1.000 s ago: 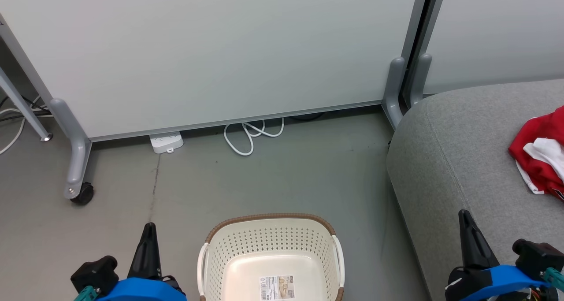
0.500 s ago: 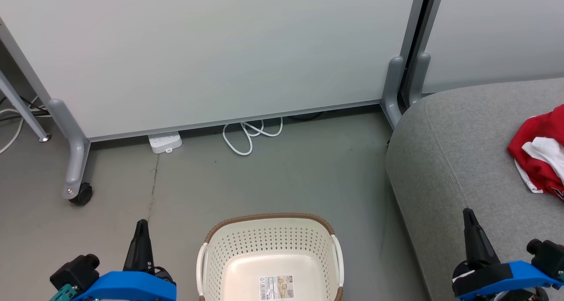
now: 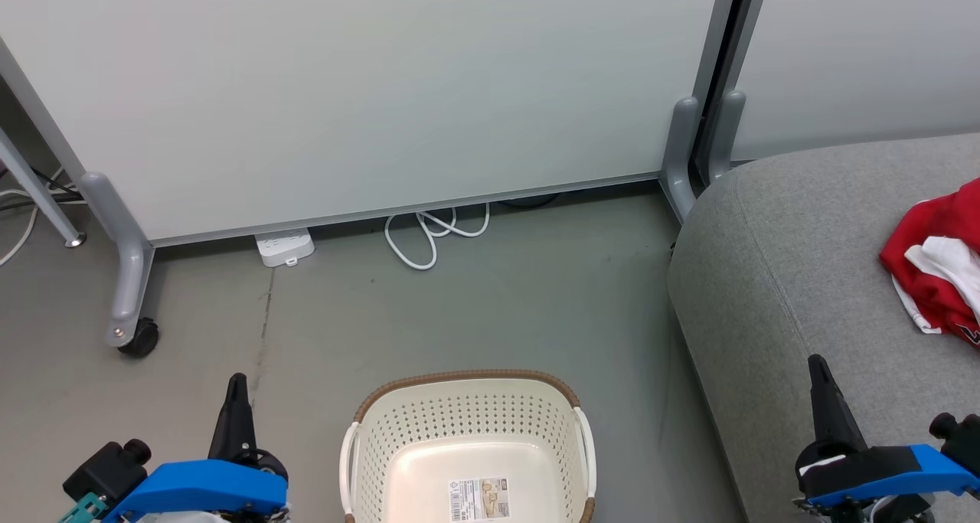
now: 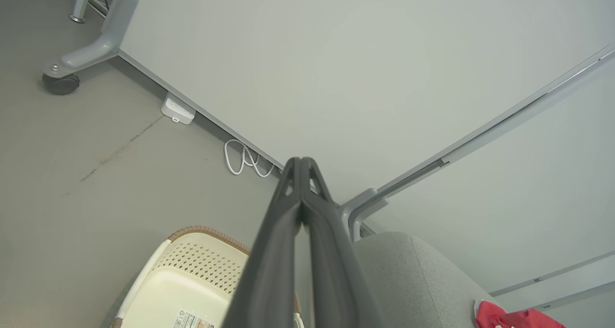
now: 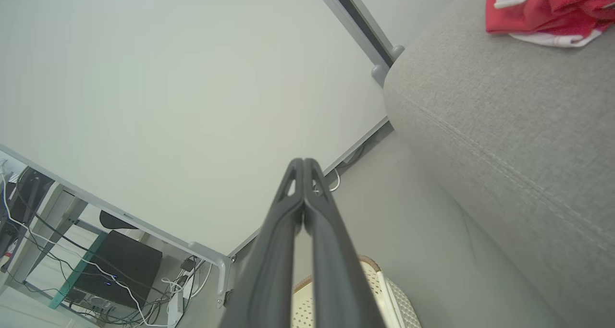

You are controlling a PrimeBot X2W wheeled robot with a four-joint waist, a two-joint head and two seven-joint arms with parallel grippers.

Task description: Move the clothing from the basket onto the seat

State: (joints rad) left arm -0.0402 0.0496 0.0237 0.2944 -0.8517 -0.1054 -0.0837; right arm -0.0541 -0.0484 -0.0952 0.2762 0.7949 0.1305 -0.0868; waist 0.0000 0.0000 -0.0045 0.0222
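the left gripper hangs over the grey floor at the lower left, its two dark fingers pressed together tip to tip, clamped on nothing and apart from the basket. just right of it the basket stands upright on the floor, a label on its pale base. further right rises the seat, its rounded corner beside the partition's foot. the right gripper sits above the seat's near edge, fingers likewise closed flat against each other, gripping nothing; whether it touches the cushion cannot be told. the clothing lies bunched on the seat toward its right side, apart from both grippers.
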